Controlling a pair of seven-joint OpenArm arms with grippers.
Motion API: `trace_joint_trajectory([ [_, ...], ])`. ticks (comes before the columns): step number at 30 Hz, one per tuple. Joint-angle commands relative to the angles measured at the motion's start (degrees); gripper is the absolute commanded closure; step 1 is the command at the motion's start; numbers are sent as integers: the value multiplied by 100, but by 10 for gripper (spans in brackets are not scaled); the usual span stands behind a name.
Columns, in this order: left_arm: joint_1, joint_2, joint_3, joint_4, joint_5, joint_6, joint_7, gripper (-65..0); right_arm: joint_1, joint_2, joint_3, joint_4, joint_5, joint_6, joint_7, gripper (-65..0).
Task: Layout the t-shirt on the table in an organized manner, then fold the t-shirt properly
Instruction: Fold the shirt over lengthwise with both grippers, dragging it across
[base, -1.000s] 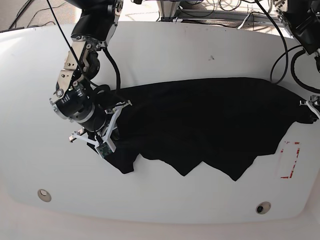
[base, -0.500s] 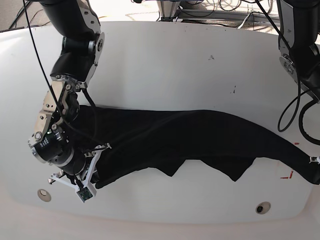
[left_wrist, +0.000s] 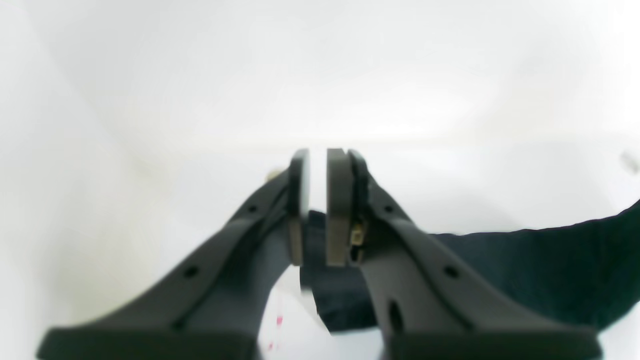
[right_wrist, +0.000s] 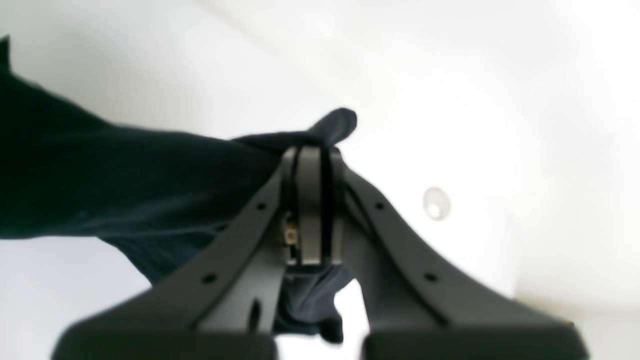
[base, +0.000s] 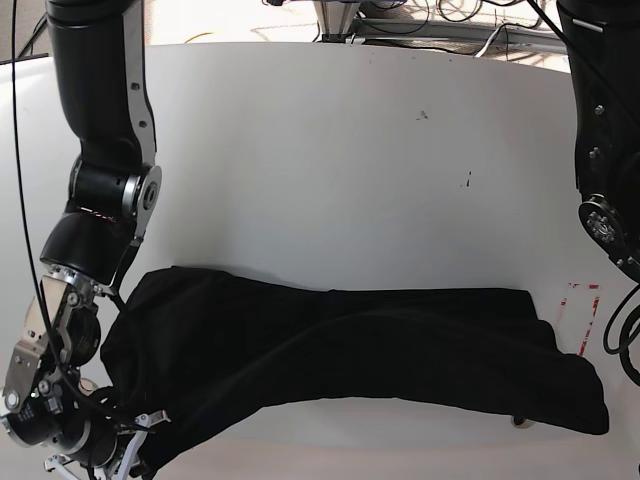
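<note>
Stretching the t-shirt (base: 350, 345) flat belongs to the layout step, judged from the garment lying as a long dark band across the near part of the table (base: 330, 170), with no fold yet made. The right gripper (right_wrist: 311, 150), at the near left of the base view, has its jaws clenched on a bunched corner of the cloth, with fabric showing above and below the pads. The left gripper (left_wrist: 318, 152) is outside the base view at the near right; in its wrist view the pads (left_wrist: 338, 210) stand slightly parted with a dark strip of fabric low between them, and whether that strip is pinched or loose cannot be told.

The next move probably calls for opening the left gripper. The near edge of the cloth lies close to the table's near rim, and the right end sits just beside the red tape mark (base: 580, 315). Open white surface remains across the whole far half; little room remains on the near side.
</note>
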Motion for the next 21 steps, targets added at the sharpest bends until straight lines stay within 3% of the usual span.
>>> trace_joint_trajectory([
  [1, -224, -40, -11, 61, -149, -21, -75, -93, 860, 301, -213, -314, 50, -1, 289, 0],
  [10, -646, -313, -275, 298, -290, -21, 83, -92, 1247, 547, -415, -296, 59, -1, 104, 0],
  [16, -374, -436, -178, 342, -298, -39, 171, -94, 605, 600, -406, 143, 59, -1, 104, 0],
  [21, 145, -444, -416, 342, -351, -56, 377, -94, 113, 362, -397, 425, 50, -1, 104, 0],
])
